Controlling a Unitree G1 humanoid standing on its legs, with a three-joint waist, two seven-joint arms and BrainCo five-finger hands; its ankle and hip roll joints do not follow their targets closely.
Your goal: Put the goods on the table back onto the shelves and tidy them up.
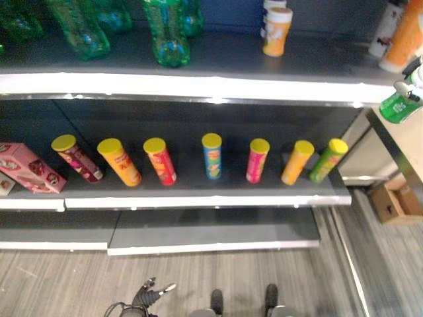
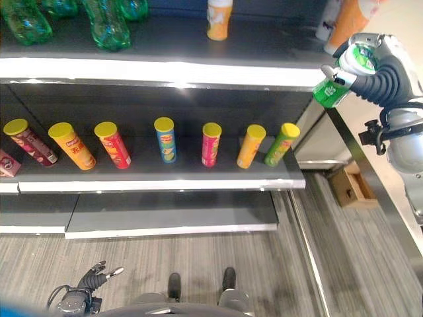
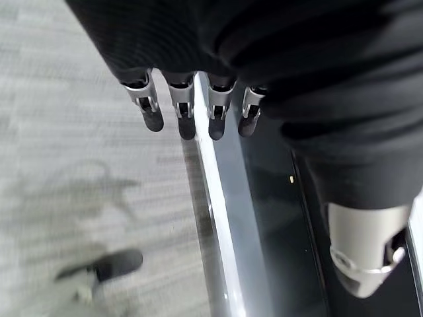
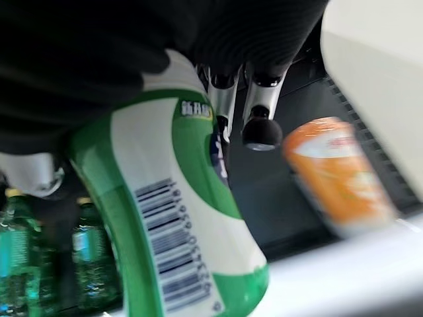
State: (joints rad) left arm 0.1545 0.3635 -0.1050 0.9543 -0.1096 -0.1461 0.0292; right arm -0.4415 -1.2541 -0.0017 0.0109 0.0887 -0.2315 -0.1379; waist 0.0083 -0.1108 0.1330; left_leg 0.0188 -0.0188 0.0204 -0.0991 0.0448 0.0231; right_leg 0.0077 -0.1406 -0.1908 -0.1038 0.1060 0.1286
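My right hand is up at the right end of the top shelf, shut on a green and white bottle that lies tilted in its grip. In the right wrist view the bottle shows its barcode, with the fingers curled past it. Just beyond stands an orange bottle on the shelf's right end. My left hand hangs low near the floor with relaxed, straight fingers, holding nothing.
Several green bottles and an orange and white tub stand on the top shelf. A row of chip cans and a pink box lie on the middle shelf. A table edge and a cardboard box are at the right.
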